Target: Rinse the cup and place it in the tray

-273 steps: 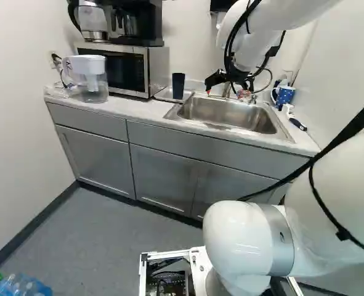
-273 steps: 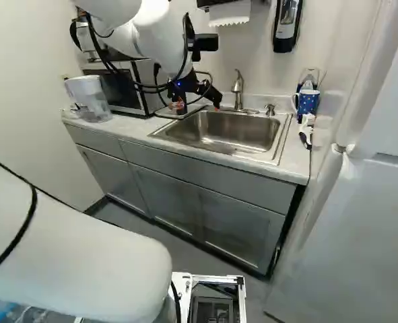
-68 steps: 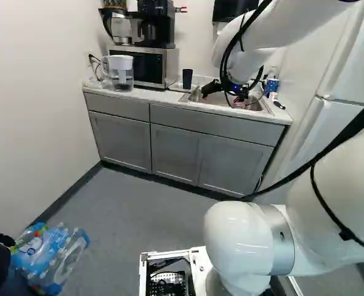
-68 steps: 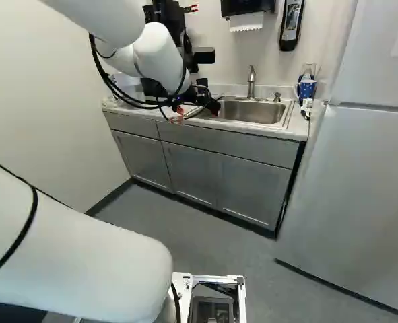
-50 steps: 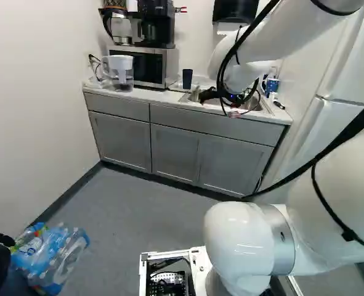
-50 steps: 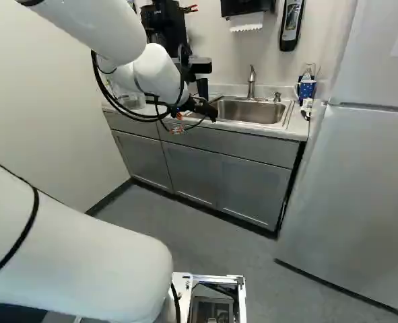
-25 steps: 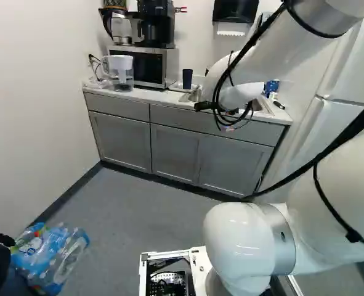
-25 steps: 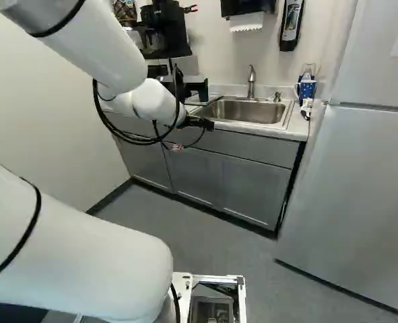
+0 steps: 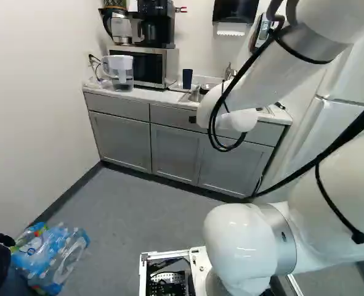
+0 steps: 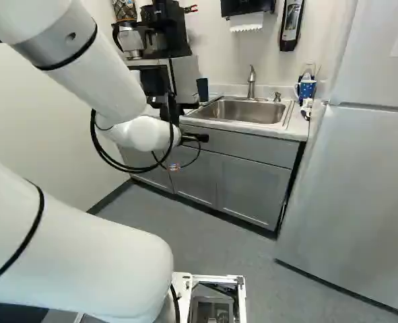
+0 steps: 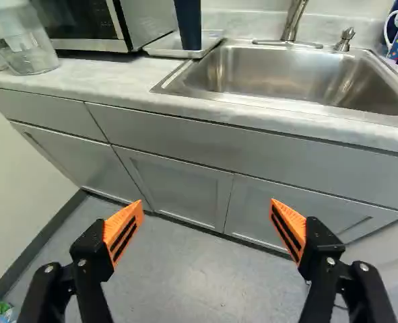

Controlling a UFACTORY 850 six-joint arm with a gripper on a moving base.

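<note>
The black end effector (image 10: 196,138) of a white robotic arm (image 10: 108,87) hangs released before a kitchenette, its two orange-padded fingers (image 11: 124,230) spread wide ahead of gray cabinets (image 11: 175,185). The dark blue cup (image 11: 188,25) stands upright in the white tray (image 11: 159,48) on the pale surface (image 11: 91,75), between the microwave (image 11: 141,20) and the stainless-steel sink (image 11: 300,70). A faucet (image 10: 252,82) rises behind the basin; a dotted blue mug (image 10: 307,89) sits on the sink's far side from the cup. A clear pitcher (image 9: 121,74) occupies the other end of the surface, beyond the microwave, which carries a coffee maker (image 9: 156,28). Plastic bottles (image 9: 52,253) lie on the floor at the lower left of the left base view.
</note>
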